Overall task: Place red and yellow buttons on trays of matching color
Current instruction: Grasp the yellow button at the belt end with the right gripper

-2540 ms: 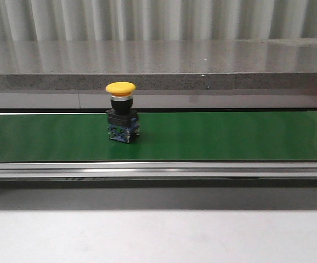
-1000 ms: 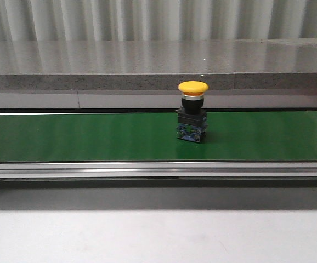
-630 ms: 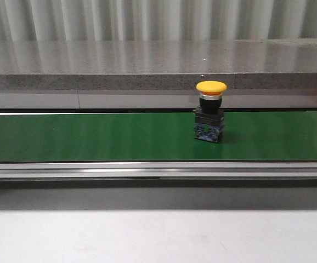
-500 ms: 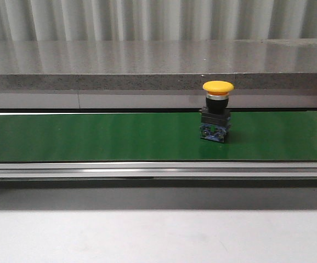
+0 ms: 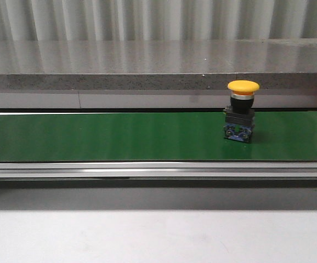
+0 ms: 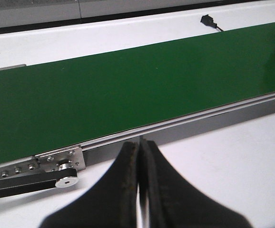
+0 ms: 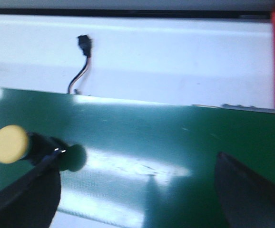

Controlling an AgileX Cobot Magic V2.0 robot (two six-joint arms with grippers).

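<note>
Green conveyor belt (image 5: pixel 120 137) runs across the front view. One yellow button (image 5: pixel 242 111) – mushroom cap, black body, blue base – stands upright on its right part. Left gripper (image 6: pixel 138 156) pinched closed w/ nothing held; right gripper (image 7: pixel 137 190) spread wide – button near one finger.

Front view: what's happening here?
Nothing is being held. A yellow button stands upright on the green conveyor belt, toward its right end. The left gripper is shut and empty near the belt's front rail. The right gripper is open above the belt, with the button just beside one finger. Only the edge of a red tray is visible, at the far right.
</note>
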